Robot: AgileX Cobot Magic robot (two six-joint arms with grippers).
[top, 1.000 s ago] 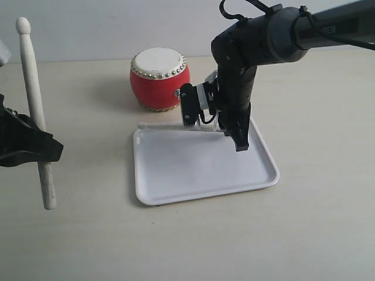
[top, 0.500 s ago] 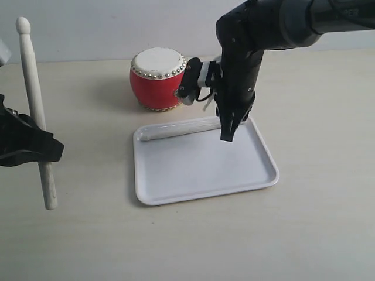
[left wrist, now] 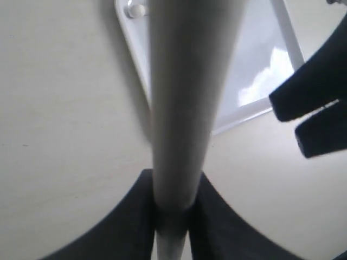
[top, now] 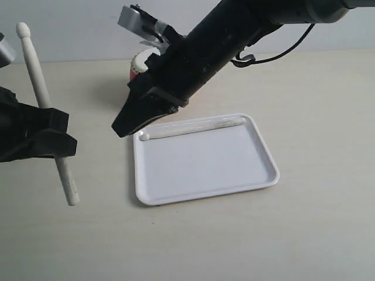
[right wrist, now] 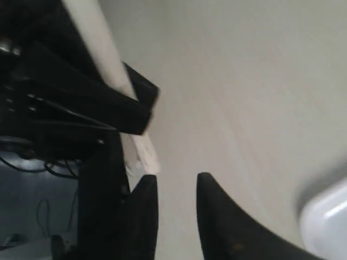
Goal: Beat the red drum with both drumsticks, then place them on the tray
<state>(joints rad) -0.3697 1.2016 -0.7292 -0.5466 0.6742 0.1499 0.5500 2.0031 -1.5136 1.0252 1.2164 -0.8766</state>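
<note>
Exterior: I see one pale wooden drumstick (top: 193, 127) lying along the far rim of the flat white plastic tray (top: 205, 164), and the small red drum (top: 136, 65) behind my right arm (top: 199, 52).
Left wrist: the left gripper (left wrist: 172, 216) clenches the second pale stick (left wrist: 176, 97).
Right wrist: the right gripper (right wrist: 176, 211) is parted and empty.

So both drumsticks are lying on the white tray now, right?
No, only one drumstick lies on the white tray. The other drumstick is off to the side of it, gripped in the left hand, as the exterior view shows.
</note>
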